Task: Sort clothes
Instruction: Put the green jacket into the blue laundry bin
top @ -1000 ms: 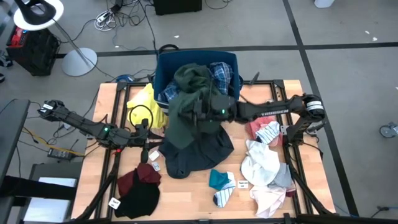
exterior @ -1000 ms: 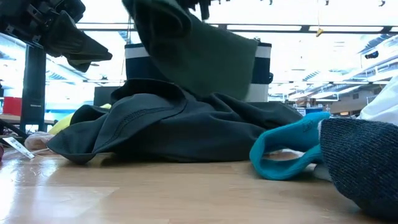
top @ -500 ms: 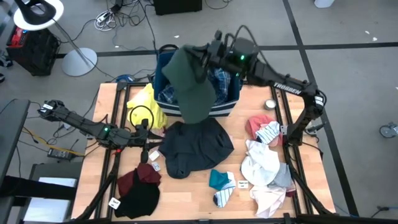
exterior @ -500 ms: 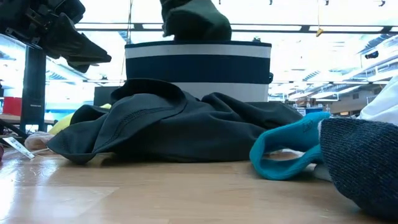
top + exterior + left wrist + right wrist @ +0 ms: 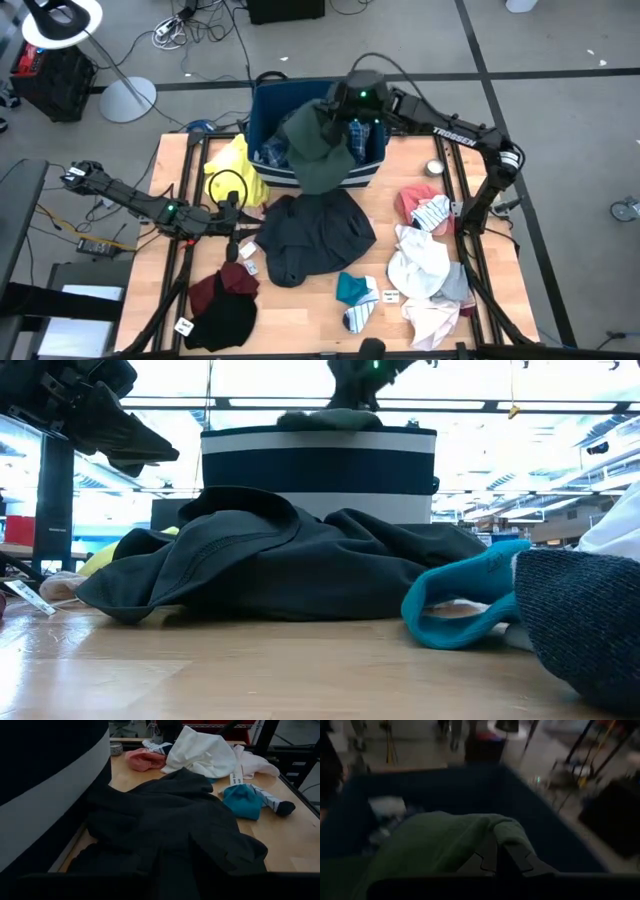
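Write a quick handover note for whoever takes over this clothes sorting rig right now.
Right gripper: over the navy blue plastic bin with white stripes, shut on the dark green fabric garment, which drapes over the bin's front rim.
Left gripper: waiting raised at the table's left, near the yellow garment.
In the bin: blue plaid garment.
Left on the wooden table: dark grey garment, maroon and black pieces, teal sock, striped sock, pink, white and grey pile.
Next, probably: release the green garment fully inside the bin.
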Controlling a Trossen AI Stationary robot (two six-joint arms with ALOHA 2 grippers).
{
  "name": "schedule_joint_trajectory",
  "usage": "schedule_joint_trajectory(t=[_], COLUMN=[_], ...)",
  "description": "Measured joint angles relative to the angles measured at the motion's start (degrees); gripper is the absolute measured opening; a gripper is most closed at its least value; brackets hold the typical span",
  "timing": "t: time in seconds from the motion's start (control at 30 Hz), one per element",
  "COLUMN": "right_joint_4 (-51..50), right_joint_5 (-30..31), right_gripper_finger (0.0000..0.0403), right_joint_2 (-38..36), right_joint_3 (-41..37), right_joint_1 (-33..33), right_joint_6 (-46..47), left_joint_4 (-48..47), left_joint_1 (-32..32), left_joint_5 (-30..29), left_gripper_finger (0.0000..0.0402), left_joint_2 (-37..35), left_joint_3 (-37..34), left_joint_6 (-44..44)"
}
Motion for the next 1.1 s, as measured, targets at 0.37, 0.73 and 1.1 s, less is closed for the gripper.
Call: schedule_joint_trajectory(t=[0.37, 0.73, 1.1], right_joint_4=[0.9, 0.9, -10.2], right_joint_5=[-2.3, -3.8, -3.7], right_gripper_finger=[0.0, 0.0012, 0.0093], right_joint_2=[0.0, 0.0, -0.4], right_joint_3=[-15.0, -18.0, -6.7], right_joint_1=[-2.4, -3.7, -3.9], right_joint_6=[5.4, 7.7, 8.3], left_joint_4=[0.1, 0.1, 0.7], left_joint_1=[0.0, 0.0, 0.0], left_joint_5=[0.0, 0.0, 0.0], left_gripper_finger=[0.0099, 0.0099, 0.0099], left_joint_2=[0.0, 0.0, 0.0], left_joint_3=[0.0, 0.0, 0.0], left_joint_6=[-0.1, -0.1, 4.1])
